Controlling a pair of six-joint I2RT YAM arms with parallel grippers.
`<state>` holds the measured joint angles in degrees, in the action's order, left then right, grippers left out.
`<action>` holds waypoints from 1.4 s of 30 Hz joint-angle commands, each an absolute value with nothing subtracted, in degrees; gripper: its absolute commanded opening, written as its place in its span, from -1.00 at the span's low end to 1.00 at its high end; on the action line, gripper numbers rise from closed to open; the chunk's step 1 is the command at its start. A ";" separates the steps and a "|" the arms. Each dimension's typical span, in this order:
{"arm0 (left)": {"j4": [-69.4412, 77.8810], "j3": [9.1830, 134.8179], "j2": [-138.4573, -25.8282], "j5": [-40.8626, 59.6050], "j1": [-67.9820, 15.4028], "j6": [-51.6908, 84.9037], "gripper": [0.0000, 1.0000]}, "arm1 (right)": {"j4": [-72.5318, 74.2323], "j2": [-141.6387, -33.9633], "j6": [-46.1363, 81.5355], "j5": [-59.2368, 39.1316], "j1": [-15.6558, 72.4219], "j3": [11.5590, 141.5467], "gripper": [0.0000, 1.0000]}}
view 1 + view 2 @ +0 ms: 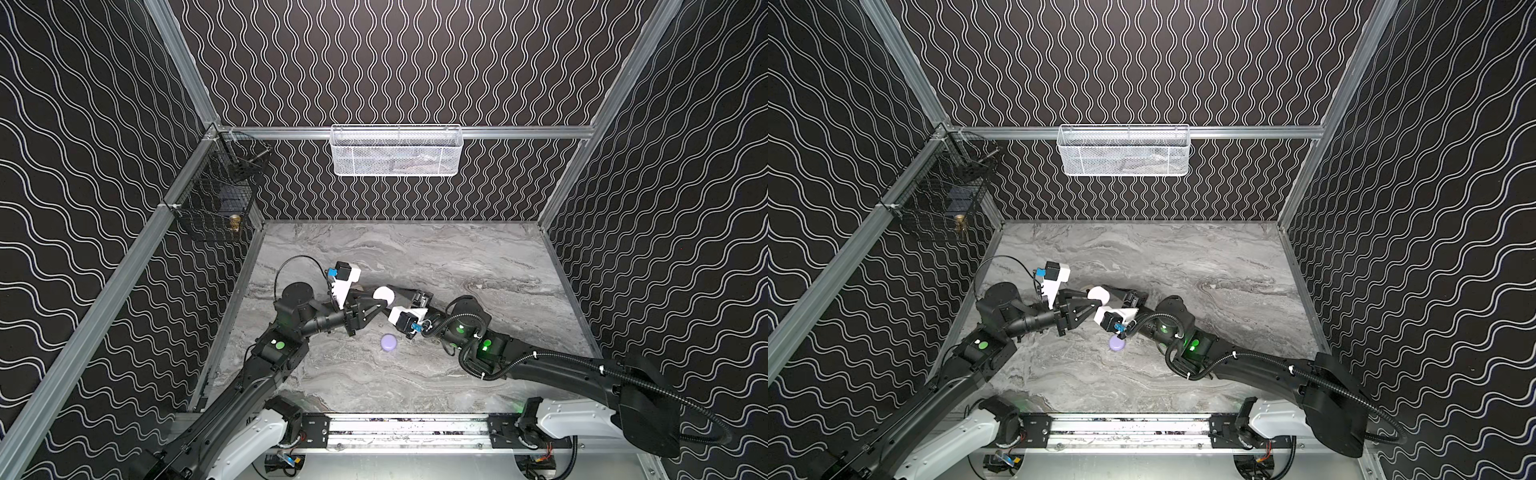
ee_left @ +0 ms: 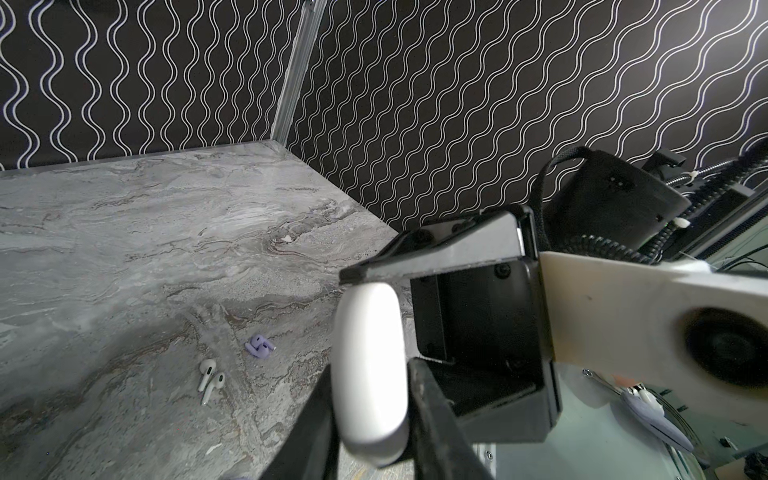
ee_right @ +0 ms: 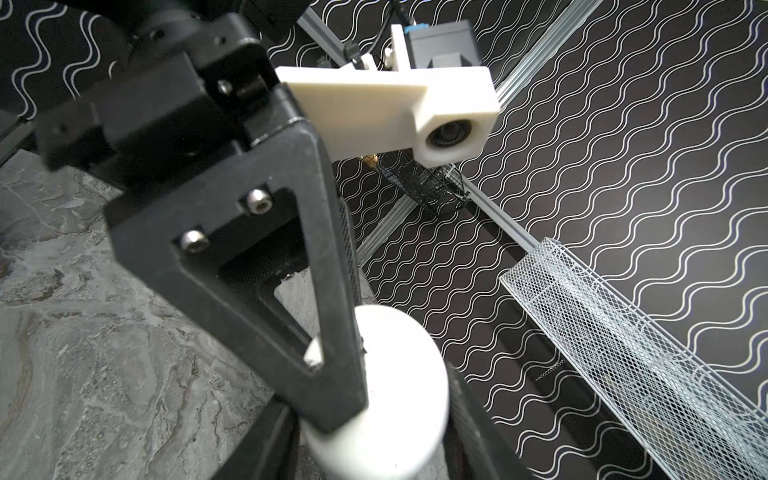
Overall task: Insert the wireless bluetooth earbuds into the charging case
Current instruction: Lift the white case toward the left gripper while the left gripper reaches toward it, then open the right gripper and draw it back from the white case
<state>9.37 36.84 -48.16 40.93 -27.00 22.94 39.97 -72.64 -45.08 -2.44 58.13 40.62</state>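
White case (image 1: 383, 295): lifted above the middle of the desk, gripped from two sides at once; lid closed, as far as visible.
Left gripper (image 2: 372, 399): jaws narrow, pressed on both broad faces of the white case.
Right gripper (image 3: 374, 428): jaws about half wide, clamped on the same case across its edges; probably to hold the body firm for opening the lid.
White earbuds (image 2: 210, 379): two, side by side on the desk, free, in no case yet.
Lavender earbuds (image 2: 259, 345): just beside the white pair, on the desk; one or two, too small to tell.
Lavender case (image 1: 389, 343): on the desk near the right wrist, touched by nothing; seemingly closed.
Desk (image 1: 478, 257): grey marble pattern, flat and smooth; likely slippery for such small pieces.
Room: black walls with white wavy lines, metal frame; white basket (image 1: 395, 151) on the back rail, black basket (image 1: 216, 199) at the left corner.
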 commanded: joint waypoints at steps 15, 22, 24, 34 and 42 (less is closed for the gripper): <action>9.01 37.27 -48.07 41.51 -27.33 21.00 -0.45 | 40.97 -72.60 -46.01 -2.53 58.65 41.27 -0.25; 9.32 37.05 -48.34 40.92 -27.41 19.99 -0.80 | 40.31 -71.65 -44.90 -3.53 58.71 40.66 0.29; 9.80 36.68 -48.01 41.05 -27.35 18.75 -0.87 | 42.89 -70.58 -43.88 -3.93 58.67 38.57 0.72; 16.68 28.65 -39.88 41.82 -27.41 7.00 -1.00 | 49.19 -61.90 -34.47 -5.95 58.71 28.39 0.78; 24.15 24.56 -37.81 45.31 -28.11 7.23 -1.00 | 53.09 -59.49 -29.05 -7.43 58.69 26.20 0.59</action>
